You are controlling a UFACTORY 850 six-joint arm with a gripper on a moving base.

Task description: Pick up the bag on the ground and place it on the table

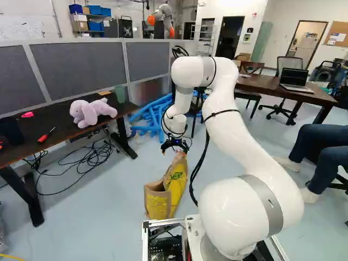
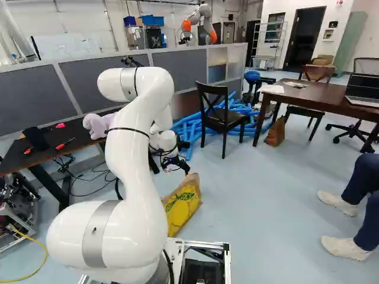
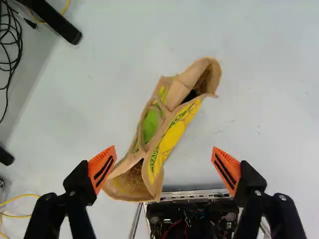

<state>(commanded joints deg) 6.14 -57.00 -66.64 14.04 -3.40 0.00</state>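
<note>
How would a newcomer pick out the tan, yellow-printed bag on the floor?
Find the white jointed arm. Below its black two-fingered pincer, on the pale blue floor, is the tan, open-topped bag with yellow and green print. That print sets it apart from the plain brown bag by the dark wooden table.

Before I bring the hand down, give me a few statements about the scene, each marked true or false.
1. The bag is on the floor. True.
2. The hand is closed on the bag. False: it is open, its fingers wide apart.
3. The plush toy is on the dark table. True.
4. The laptop shares that table with the toy. False: it stands on the brown table, at the right of both base views.
5. The laptop's lid is up. True.
</note>
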